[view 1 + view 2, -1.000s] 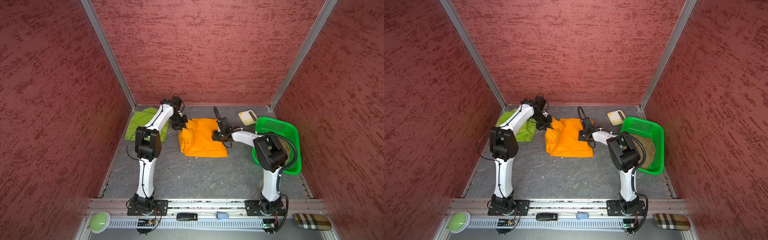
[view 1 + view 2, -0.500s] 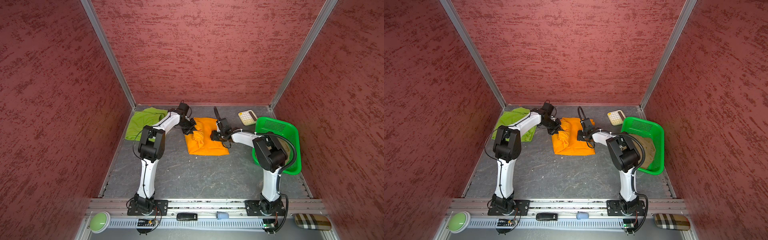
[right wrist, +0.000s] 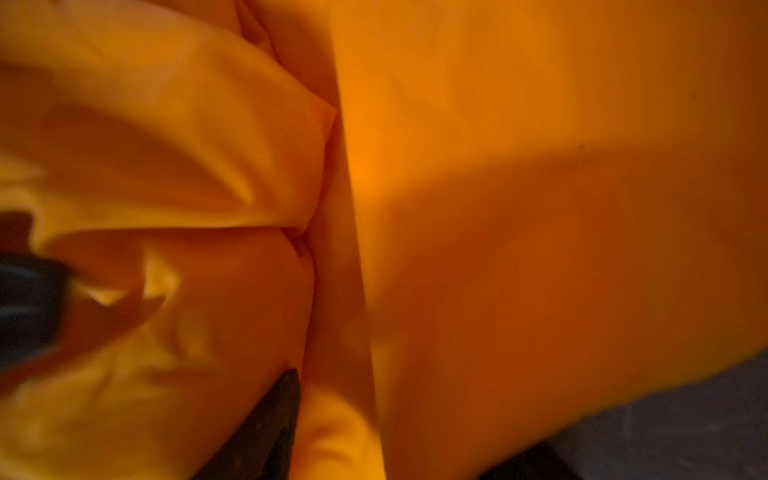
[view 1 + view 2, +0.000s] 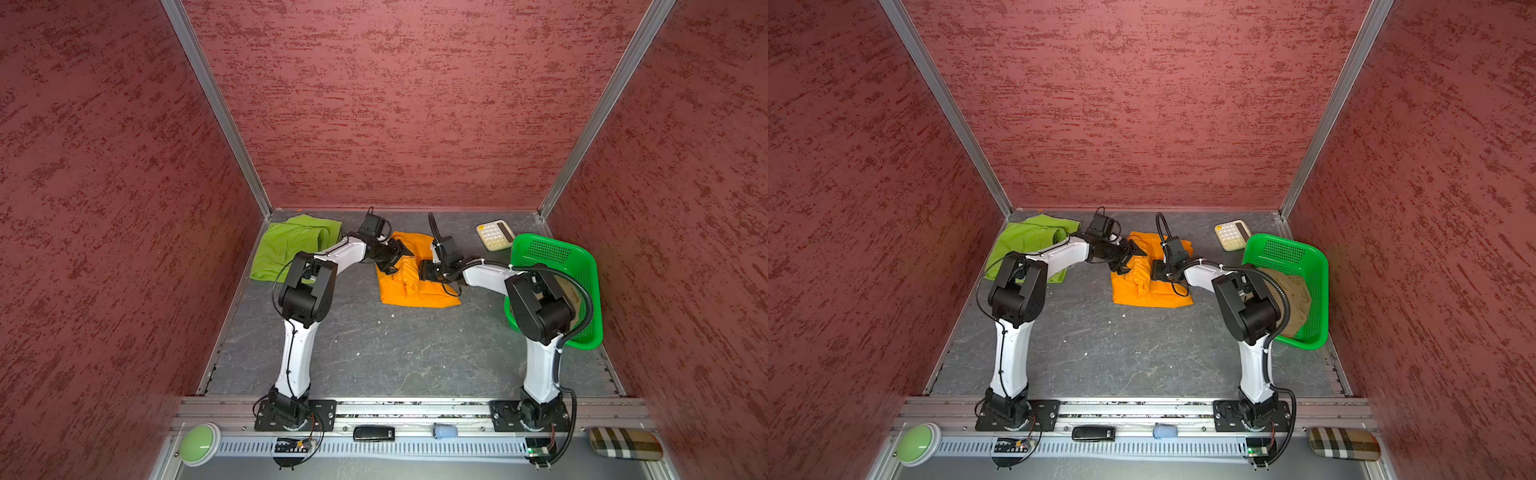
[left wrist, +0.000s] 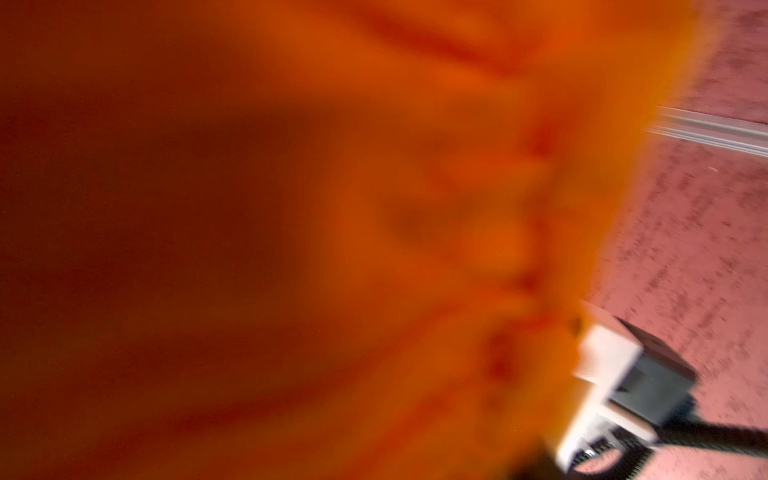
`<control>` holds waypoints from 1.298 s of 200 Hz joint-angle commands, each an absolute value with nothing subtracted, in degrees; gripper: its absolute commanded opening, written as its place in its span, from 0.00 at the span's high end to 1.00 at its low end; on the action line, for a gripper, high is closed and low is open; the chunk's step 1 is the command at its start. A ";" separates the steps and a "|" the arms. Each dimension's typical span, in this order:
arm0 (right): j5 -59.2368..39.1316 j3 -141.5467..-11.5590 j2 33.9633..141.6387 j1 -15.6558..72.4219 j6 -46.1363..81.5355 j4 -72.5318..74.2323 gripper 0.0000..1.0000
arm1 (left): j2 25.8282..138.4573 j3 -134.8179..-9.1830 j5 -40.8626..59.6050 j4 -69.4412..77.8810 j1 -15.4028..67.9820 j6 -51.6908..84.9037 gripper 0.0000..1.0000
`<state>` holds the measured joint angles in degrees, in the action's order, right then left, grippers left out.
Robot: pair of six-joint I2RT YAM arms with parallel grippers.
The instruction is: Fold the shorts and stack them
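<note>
The orange shorts are bright and plain. The green shorts are lime. The tan shorts are sandy brown. The basket is green with rows of tiny holes. The walls are red with dark streaks. The table is grey. The arms are white and black. The case is checked.

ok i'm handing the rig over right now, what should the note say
Left gripper open at the left edge of the orange shorts; right gripper low on the same shorts, grip unclear.
Orange shorts mid-table, part folded, bunched in the middle.
Lime green shorts at back left; khaki shorts in the green basket.
Nothing stacked yet. Left: finish orange, fold khaki, stack all three.
</note>
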<state>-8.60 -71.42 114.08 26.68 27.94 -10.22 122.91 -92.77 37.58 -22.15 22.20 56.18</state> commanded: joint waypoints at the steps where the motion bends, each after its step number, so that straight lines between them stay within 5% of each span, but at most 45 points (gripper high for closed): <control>1: -7.38 -70.42 109.27 27.01 26.88 -18.26 0.18 | 113.58 -94.34 39.69 -17.03 21.20 52.93 0.01; 25: -1.89 -72.15 103.04 26.11 25.11 -23.35 0.01 | 104.87 -90.13 37.81 -17.14 18.16 48.88 0.01; 84: 7.14 -79.21 100.90 29.10 24.61 -28.10 0.01 | 99.32 -67.47 43.44 10.15 14.31 65.22 0.00; 153: 11.77 -91.68 114.95 37.66 25.99 -31.25 0.01 | 103.98 -51.16 36.50 35.51 15.67 86.16 0.01; 259: 17.53 -90.22 117.93 34.13 24.14 -33.43 0.01 | 112.38 -38.46 29.27 41.23 20.83 93.66 0.01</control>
<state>13.69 -91.11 121.80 36.67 25.61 -32.51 109.03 -40.32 31.11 43.05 19.86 93.06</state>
